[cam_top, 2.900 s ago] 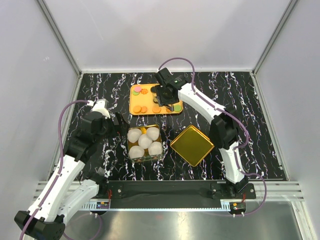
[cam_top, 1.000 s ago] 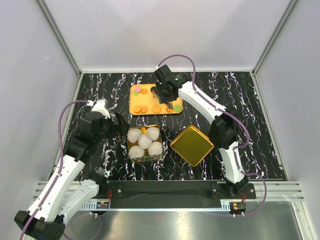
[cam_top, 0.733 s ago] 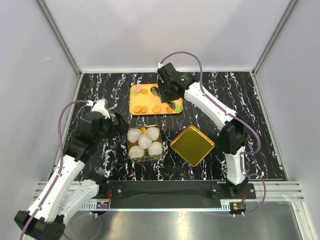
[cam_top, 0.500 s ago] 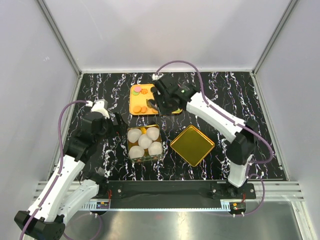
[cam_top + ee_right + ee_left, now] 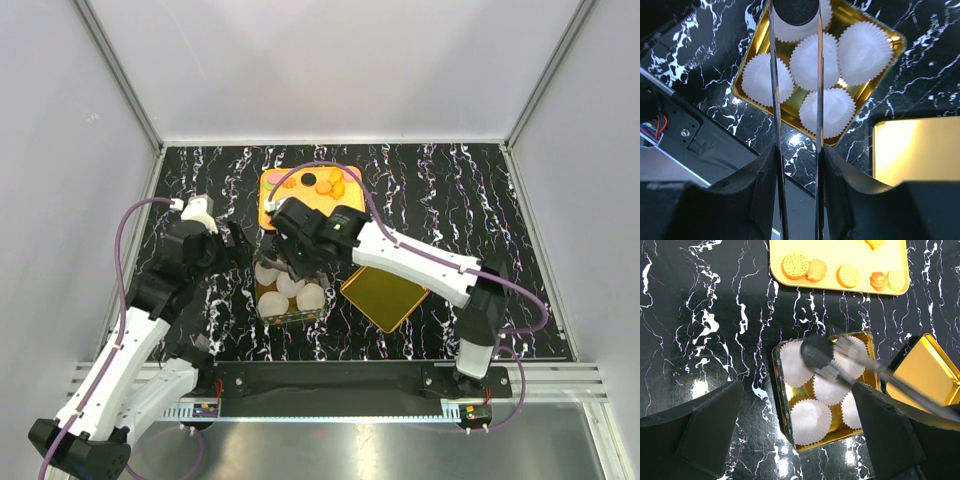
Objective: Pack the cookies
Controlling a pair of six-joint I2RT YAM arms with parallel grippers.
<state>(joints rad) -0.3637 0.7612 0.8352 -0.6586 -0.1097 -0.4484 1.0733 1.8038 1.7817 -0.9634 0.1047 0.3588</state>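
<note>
My right gripper (image 5: 293, 256) (image 5: 796, 161) is shut on metal tongs (image 5: 818, 100). The tongs grip a black cookie (image 5: 795, 10) (image 5: 816, 352) above the far-left paper cup of the open gold tin (image 5: 287, 318) (image 5: 777, 385) (image 5: 746, 64). The tin holds several white paper cups (image 5: 810, 418). More cookies (image 5: 331, 184) (image 5: 795, 266), mostly orange, lie on the orange tray (image 5: 268, 212) (image 5: 840, 252) behind the tin. My left gripper (image 5: 236, 248) (image 5: 797, 435) is open and empty, just left of the tin.
The tin's gold lid (image 5: 388, 292) (image 5: 927, 371) (image 5: 912, 150) lies on the black marble table right of the tin. White walls close in the table on three sides. My right arm reaches across above the tray and tin.
My right arm has swung from the tray toward me and to the left, carrying the black cookie in the tongs over the tin. The left arm has not moved.
</note>
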